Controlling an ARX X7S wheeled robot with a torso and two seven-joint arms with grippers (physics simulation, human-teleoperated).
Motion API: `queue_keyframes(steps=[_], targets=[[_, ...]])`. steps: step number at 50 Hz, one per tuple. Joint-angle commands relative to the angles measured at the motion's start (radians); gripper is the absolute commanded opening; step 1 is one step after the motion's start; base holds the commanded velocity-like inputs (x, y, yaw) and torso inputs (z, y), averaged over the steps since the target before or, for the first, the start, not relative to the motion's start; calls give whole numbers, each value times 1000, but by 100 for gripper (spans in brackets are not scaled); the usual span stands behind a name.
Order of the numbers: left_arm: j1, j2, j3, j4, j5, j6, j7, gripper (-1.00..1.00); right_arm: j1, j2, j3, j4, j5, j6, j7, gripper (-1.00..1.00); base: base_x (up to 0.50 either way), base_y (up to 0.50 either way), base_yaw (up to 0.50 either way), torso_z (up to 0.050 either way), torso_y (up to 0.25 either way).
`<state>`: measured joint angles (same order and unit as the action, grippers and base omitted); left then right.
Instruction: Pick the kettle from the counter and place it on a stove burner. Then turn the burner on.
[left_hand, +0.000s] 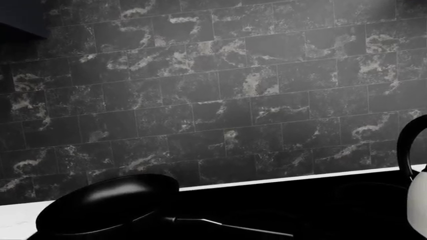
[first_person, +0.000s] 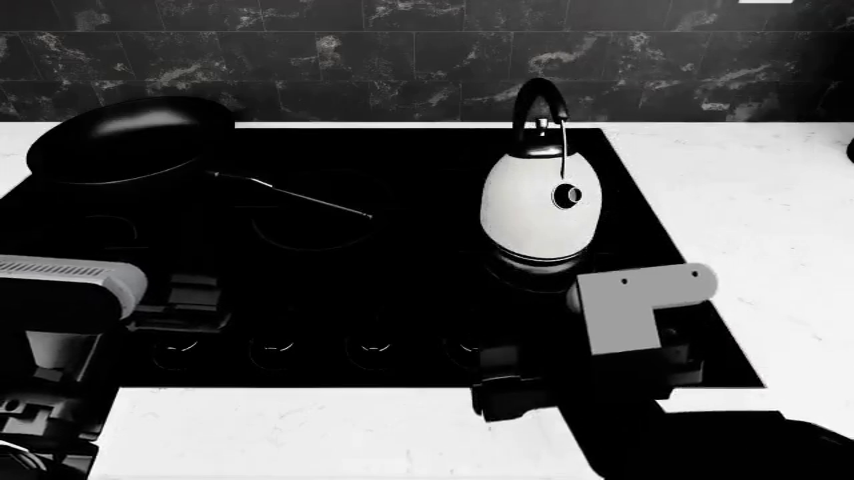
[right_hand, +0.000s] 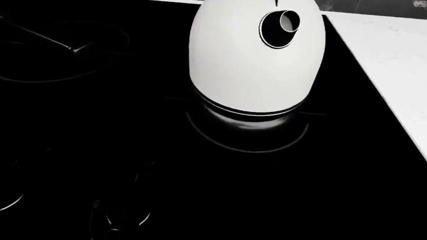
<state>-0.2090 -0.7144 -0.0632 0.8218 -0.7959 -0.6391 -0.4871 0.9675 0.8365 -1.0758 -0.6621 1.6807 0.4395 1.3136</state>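
The white kettle (first_person: 541, 205) stands upright on the glossy black cooktop (first_person: 400, 270), on the front right stove burner, whose thin ring (right_hand: 247, 142) shows around its base. No gripper touches it. The right wrist view shows the kettle (right_hand: 257, 55) close, with its round black side dot. Its handle and side are at the edge of the left wrist view (left_hand: 415, 180). My right gripper (first_person: 514, 378) is low at the cooktop's front edge, in front of the kettle, black on black. My left gripper (first_person: 187, 300) hovers over the front left of the cooktop. Both grippers' jaws can be made out in the head view.
A black frying pan (first_person: 127, 140) sits on the back left burner, its long handle (first_person: 294, 197) pointing toward the middle. A row of faint round controls (first_person: 274, 348) runs along the cooktop's front. White counter (first_person: 747, 200) flanks the cooktop; a dark marbled tile wall (first_person: 400, 50) stands behind.
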Motion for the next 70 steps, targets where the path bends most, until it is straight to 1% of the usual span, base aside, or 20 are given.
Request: queue_keyframes(steps=[1, 13, 19, 26, 44, 58, 70], targets=[[4, 0, 5, -8, 7, 8, 4, 100, -26, -2, -12, 16, -8, -4, -17, 100, 0, 0, 0, 0, 0], [2, 5, 22, -19, 19, 12, 6, 100, -32, -37, -16, 64, -37, -11, -75, 100, 0, 0, 0, 0, 0], [4, 9, 31, -22, 27, 17, 8, 100, -1, -71, -23, 101, -35, 14, -107, 100, 0, 0, 0, 0, 0], [5, 9, 32, -31, 31, 23, 11, 100, -4, -93, -33, 137, -41, 19, -139, 100, 0, 0, 0, 0, 0], [3, 12, 46, -43, 41, 31, 15, 100, -24, -117, -33, 215, -76, -4, -212, 100, 0, 0, 0, 0, 0], [13, 13, 46, -56, 49, 45, 20, 100, -2, -162, -53, 273, -89, 24, -276, 100, 0, 0, 0, 0, 0], [12, 12, 48, -56, 50, 45, 18, 100, -9, -165, -60, 291, -84, 30, -296, 100, 0, 0, 0, 0, 0]])
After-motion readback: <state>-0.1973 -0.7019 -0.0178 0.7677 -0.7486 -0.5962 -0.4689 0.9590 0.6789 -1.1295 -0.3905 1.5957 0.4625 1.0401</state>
